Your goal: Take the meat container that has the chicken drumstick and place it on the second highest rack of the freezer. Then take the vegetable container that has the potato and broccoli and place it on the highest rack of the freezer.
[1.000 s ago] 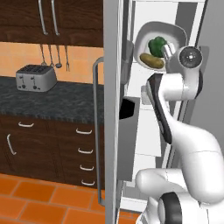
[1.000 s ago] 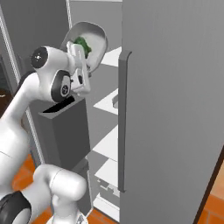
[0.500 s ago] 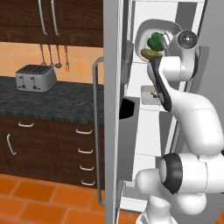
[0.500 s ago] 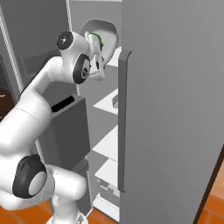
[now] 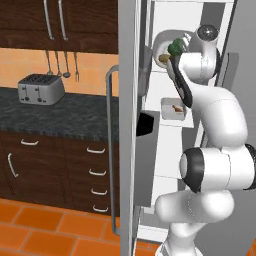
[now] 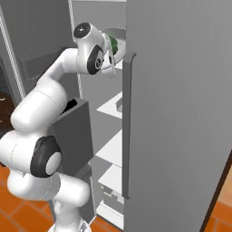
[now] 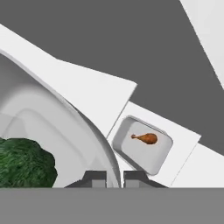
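The tool (image 7: 114, 177) grips the rim of the vegetable container (image 7: 65, 131) with the broccoli (image 7: 24, 162) near the highest rack (image 5: 162, 70); I would keep it level while sliding in.

Dark green, bumpy broccoli (image 7: 24, 162) just left of the dark finger tips, inside a white vegetable container (image 7: 65, 127). Yellow-brown potato (image 5: 163, 58) beside the green floret. Orange-brown chicken drumstick (image 7: 145, 138) up and right of the gripper (image 7: 114, 178), in a pale grey-white meat container (image 7: 127, 153). Plain white second highest rack (image 7: 183, 148) under that tray. Grey freezer (image 6: 181, 113) outside, white inside, with grey door handle (image 6: 124, 127). Beyond the arm: dark brown cabinets (image 5: 45, 165), speckled black counter (image 5: 75, 117), silver toaster (image 5: 41, 89), orange floor tiles (image 5: 50, 232).
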### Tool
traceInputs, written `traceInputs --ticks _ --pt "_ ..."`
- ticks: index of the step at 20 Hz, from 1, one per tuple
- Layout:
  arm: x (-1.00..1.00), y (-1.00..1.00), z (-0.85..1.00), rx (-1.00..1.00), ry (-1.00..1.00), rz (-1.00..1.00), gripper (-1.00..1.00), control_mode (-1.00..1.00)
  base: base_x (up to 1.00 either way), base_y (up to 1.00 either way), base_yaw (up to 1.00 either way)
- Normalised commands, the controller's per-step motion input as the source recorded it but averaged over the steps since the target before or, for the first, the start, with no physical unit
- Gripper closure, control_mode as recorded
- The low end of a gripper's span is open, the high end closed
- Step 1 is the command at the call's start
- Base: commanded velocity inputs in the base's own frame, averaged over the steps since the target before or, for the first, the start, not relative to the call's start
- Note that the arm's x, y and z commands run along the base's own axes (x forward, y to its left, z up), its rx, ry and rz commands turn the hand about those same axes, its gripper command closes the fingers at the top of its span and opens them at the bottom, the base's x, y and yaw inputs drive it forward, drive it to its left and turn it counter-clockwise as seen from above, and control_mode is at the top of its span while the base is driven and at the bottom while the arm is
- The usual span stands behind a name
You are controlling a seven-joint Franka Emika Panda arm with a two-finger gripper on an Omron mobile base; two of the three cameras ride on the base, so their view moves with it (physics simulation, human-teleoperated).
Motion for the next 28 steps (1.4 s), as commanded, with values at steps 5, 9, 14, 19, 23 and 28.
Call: traceInputs --ticks 5,9,14,19,23,28 --pt "0.77 -0.15 -0.01 0.00 0.06 0.01 1.00 -1.00 0.00 0.00 0.00" --pt "0.76 -0.48 -0.03 0.05 0.07 0.01 1.00 -1.00 0.00 0.00 0.00" --pt "0.89 -0.48 -0.13 0.02 0.06 0.01 1.00 -1.00 0.00 0.00 0.00" --pt "1.00 -0.13 -0.02 0.00 0.03 0.00 1.00 -1.00 0.00 0.00 0.00" --pt "0.92 -0.03 -0.13 0.00 0.00 0.00 1.00 -1.00 0.00 0.00 0.00" --pt "0.03 -0.02 -0.28 -0.05 -0.02 0.00 -1.00 -1.00 0.00 0.00 0.00"
